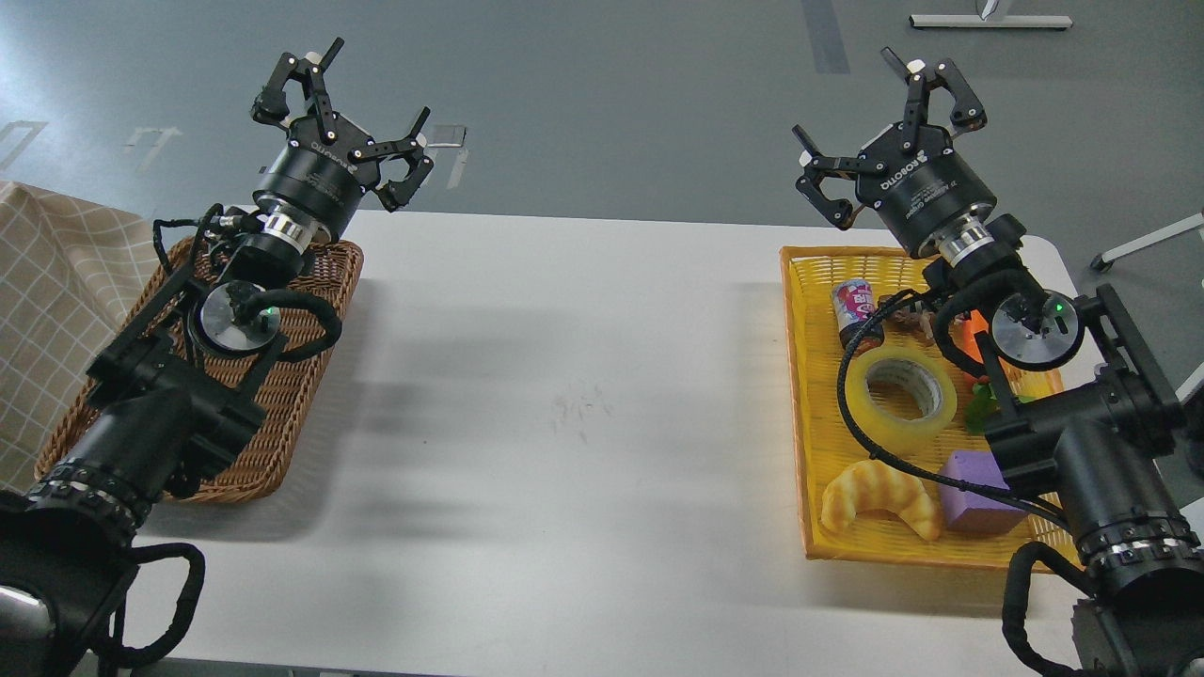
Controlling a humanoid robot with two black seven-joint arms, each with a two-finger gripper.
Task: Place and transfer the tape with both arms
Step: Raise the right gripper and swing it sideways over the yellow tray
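Observation:
The tape, a wide yellowish translucent roll with a grey-white core, lies flat in the middle of the yellow tray at the right. My right gripper is open and empty, raised above the tray's far end, well above and behind the tape. Its cable crosses in front of the roll. My left gripper is open and empty, raised above the far end of the brown wicker basket at the left, far from the tape.
The yellow tray also holds a golden croissant, a purple block, a small can, an orange thing and a green thing partly behind my right arm. A checked cloth lies at the far left. The white table spans between the containers.

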